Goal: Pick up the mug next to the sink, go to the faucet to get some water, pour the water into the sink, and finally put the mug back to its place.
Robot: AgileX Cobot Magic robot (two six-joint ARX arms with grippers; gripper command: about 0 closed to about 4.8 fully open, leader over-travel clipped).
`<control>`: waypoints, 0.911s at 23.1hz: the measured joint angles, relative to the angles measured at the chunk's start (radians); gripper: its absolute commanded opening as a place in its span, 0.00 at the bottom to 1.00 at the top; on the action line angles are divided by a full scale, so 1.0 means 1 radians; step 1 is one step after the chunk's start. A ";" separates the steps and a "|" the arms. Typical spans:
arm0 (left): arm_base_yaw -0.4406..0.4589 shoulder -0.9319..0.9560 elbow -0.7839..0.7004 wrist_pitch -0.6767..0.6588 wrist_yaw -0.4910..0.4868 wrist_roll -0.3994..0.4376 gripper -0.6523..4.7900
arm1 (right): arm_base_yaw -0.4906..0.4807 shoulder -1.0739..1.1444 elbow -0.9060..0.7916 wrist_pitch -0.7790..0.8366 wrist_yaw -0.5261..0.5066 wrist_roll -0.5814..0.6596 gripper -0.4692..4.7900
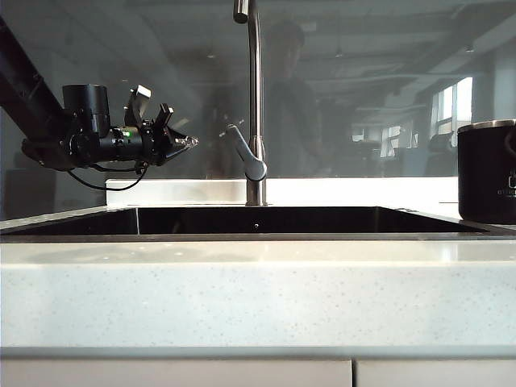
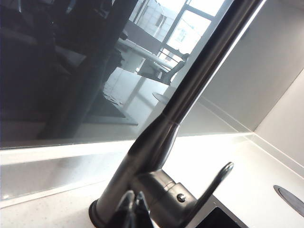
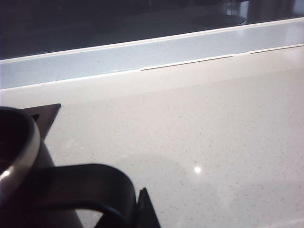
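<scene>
The black mug [image 1: 487, 171] with a silver rim stands at the right edge of the exterior view, on the white stone beside the sink [image 1: 258, 235]. In the right wrist view its handle [image 3: 71, 183] fills the near corner. My right gripper [image 3: 129, 209] is closed on that handle: one fingertip [image 3: 145, 211] presses its outer side, the other is hidden behind it. The tall steel faucet [image 1: 255, 97] rises behind the sink, its grey lever [image 1: 242, 149] sticking out sideways. My left gripper [image 1: 190, 143] hovers shut and empty just left of the lever, and its tips [image 2: 134, 197] point at the faucet stem.
A dark reflective glass panel [image 1: 363, 81] backs the counter above a low white ledge [image 1: 347, 190]. A round dark cap [image 2: 290, 199] sits in the counter beyond the faucet. White counter [image 3: 213, 142] stretches past the mug. Cabinet fronts [image 1: 242, 372] lie below the stone edge.
</scene>
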 measured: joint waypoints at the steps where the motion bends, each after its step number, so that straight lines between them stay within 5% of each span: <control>1: 0.000 0.000 0.000 0.000 0.000 0.000 0.11 | 0.000 0.000 0.000 0.000 -0.001 0.000 0.09; 7: 0.000 0.000 0.000 0.000 0.000 0.000 0.11 | 0.000 0.000 0.000 -0.001 -0.023 0.000 0.10; 14: 0.000 0.000 0.000 0.000 0.000 0.000 0.11 | 0.001 0.002 0.000 -0.013 -0.031 -0.001 0.30; 21: 0.000 0.000 0.000 0.000 0.000 0.000 0.11 | 0.001 0.000 -0.001 -0.027 -0.029 -0.002 0.31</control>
